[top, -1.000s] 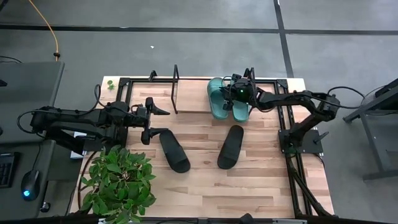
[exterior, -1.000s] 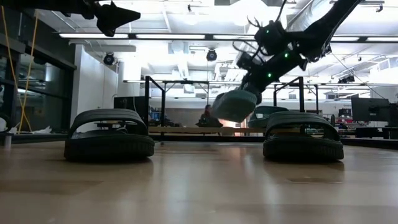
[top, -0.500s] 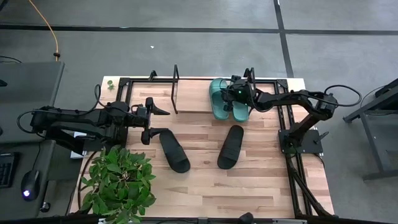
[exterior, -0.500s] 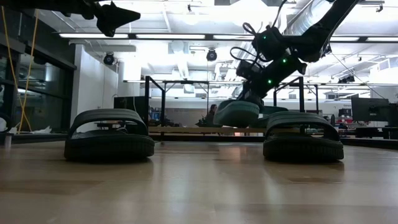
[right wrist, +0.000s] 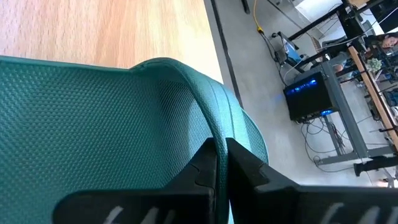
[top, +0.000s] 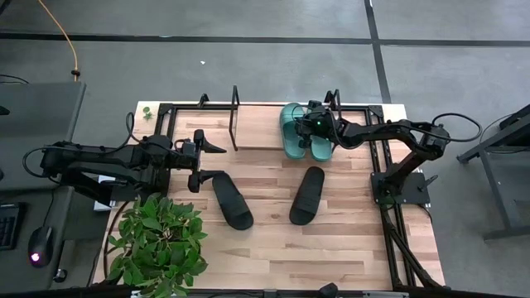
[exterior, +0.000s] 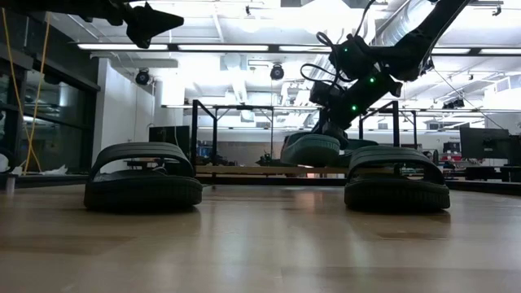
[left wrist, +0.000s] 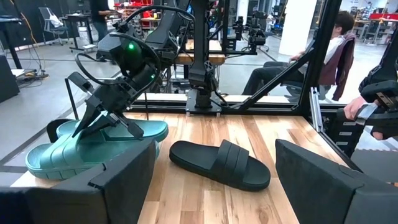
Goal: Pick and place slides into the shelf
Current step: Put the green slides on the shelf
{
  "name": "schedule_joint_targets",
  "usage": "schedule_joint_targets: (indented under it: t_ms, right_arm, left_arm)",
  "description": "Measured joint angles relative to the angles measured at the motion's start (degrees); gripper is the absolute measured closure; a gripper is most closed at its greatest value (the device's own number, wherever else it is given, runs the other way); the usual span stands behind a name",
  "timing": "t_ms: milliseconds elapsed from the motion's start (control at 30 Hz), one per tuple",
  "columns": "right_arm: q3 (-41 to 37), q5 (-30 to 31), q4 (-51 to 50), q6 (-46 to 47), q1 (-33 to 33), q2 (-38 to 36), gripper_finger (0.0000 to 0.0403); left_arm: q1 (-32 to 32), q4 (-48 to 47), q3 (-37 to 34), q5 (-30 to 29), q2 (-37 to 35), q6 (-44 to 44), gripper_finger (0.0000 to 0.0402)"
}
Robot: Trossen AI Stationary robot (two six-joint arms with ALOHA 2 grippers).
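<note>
My right gripper point(top: 313, 126) has come down over the last second: the teal green rubber slide point(exterior: 310, 150) it carries hung tilted above the low wooden-board shelf with thin black end frames point(top: 248, 136), and it now lies level on the board, just beside the second teal green slide point(top: 291, 131) already there. The jaws are together, still clamped on the strap of the slide they carry, as the right wrist view confirms. I judge this sandal placed but not released; letting go is the step in hand.

My left gripper point(top: 201, 161) has held its place, waiting over the desk's left part with jaws apart and empty.

Two black rubber slides remain off the shelf: one point(top: 232, 200) near my left gripper, the other point(top: 307, 194) to its right, well apart from it. I judge the task about half done.

The light wooden plank desk point(top: 331, 248) is otherwise bare, save a green leafy potted plant point(top: 157, 242) at its front left corner. Beyond the desk, a seated person point(left wrist: 333, 46) shows in the workshop.
</note>
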Motion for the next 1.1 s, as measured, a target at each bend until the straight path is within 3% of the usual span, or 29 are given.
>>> schedule_joint_targets:
  t_ms: [167,500,667,1100]
  right_arm:
    - [0.03,0.11,-0.13,-0.05,0.0,0.0,0.0381]
    - [4.7,0.99,-9.47,2.93,0.78,0.04,0.0302]
    - [5.86,4.98,-10.04,2.07,3.23,0.04,0.0275]
    - [7.54,12.84,-12.03,2.54,5.24,0.04,0.0256]
  left_arm:
    - [0.0,-0.02,0.0,0.0,0.0,-0.06,0.0089]
    - [0.0,-0.15,0.0,0.0,0.0,-0.11,0.0089]
    - [0.0,-0.15,0.0,0.0,0.0,-0.16,0.0089]
    - [-0.02,-0.15,0.0,0.01,0.0,-1.09,0.0089]
